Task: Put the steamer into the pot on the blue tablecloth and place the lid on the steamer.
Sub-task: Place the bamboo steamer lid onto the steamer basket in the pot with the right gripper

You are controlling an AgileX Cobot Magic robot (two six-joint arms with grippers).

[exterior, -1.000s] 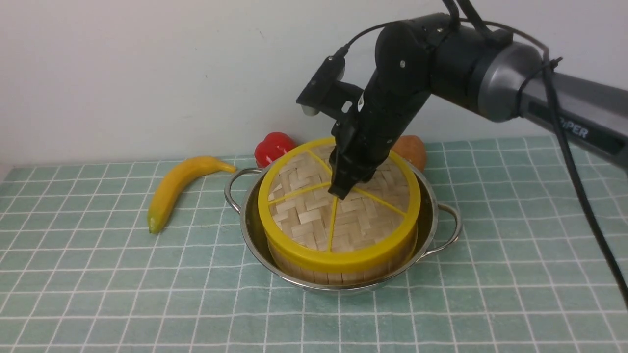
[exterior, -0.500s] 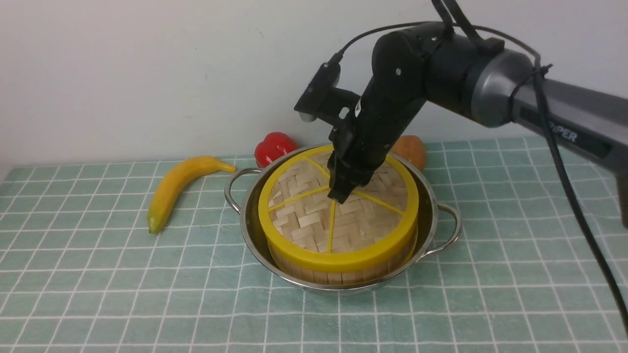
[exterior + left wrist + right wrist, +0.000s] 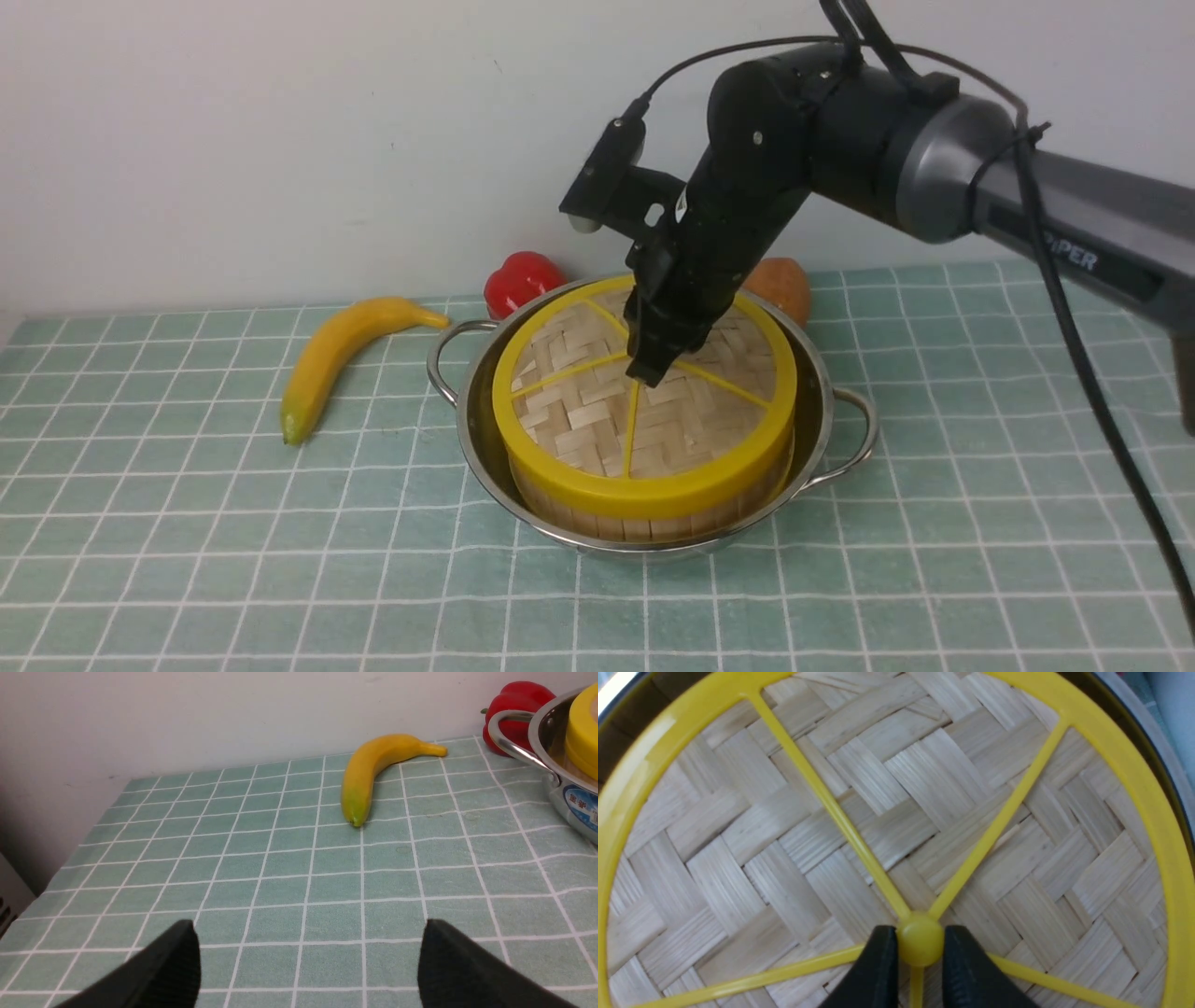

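Observation:
The steel pot (image 3: 822, 411) stands on the blue tablecloth (image 3: 187, 541). Inside it sits the bamboo steamer (image 3: 644, 523), its slatted wall showing below the lid (image 3: 579, 411). The woven, yellow-rimmed lid lies flat on top of the steamer. My right gripper (image 3: 646, 373) reaches down onto the lid's centre and is shut on the yellow hub (image 3: 920, 945), one black finger on each side. In the left wrist view my left gripper (image 3: 308, 961) hovers open over bare cloth, well left of the pot (image 3: 560, 788), with nothing between its fingers.
A yellow banana (image 3: 341, 350) lies on the cloth left of the pot. A red pepper (image 3: 521, 280) and an orange-brown vegetable (image 3: 780, 285) sit behind the pot near the white wall. The right arm's cable (image 3: 1102, 373) hangs at the right.
The right gripper lowered the lid from a tilt until it lies level on the steamer; over the last half second almost nothing moved. The left gripper stays open.

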